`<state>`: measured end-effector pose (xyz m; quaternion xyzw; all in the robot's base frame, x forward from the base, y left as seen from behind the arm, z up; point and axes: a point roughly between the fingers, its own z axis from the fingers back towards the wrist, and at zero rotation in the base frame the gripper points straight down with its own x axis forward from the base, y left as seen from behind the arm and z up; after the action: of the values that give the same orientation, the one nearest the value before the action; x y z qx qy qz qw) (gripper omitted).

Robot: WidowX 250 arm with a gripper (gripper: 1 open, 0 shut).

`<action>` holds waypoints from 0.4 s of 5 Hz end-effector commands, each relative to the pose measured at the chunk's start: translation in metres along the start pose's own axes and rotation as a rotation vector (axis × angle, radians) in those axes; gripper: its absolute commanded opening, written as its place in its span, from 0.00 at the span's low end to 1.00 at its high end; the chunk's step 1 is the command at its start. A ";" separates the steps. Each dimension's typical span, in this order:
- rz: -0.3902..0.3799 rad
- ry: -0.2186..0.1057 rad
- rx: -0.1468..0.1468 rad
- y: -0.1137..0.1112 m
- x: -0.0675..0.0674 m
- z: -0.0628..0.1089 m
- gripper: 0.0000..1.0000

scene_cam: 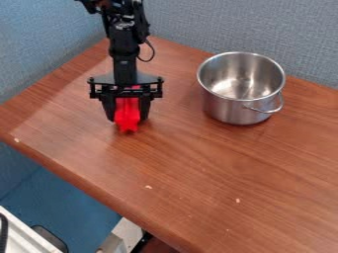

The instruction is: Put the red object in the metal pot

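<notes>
- Arm (122, 35): black, comes down from the upper left of the view, wrist vertical, pincer (126, 111) pointing straight down at the tabletop (211, 178).
- Pincer state: pressed in on the red object (126, 115), pinching it between the two black fingers (109, 109). The red piece shows between and below them.
- Red object: on the left part of the tabletop, low, at or just above the wood surface. Contact with the wood cannot be told from this view.
- Metal pot (242, 87): upright on the far right part of the tabletop, to the right of the pincer and apart from it. Shiny inside visible, nothing seen in it. Small handle on its right side, toward the near edge.
- Tabletop: brown wood grain, blue wall (251, 25) behind it.
</notes>
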<state>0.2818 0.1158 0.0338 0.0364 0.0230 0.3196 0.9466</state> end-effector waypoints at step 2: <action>0.010 -0.081 -0.031 -0.001 0.009 0.031 0.00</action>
<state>0.2808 0.1137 0.0374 0.0329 0.0261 0.3204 0.9463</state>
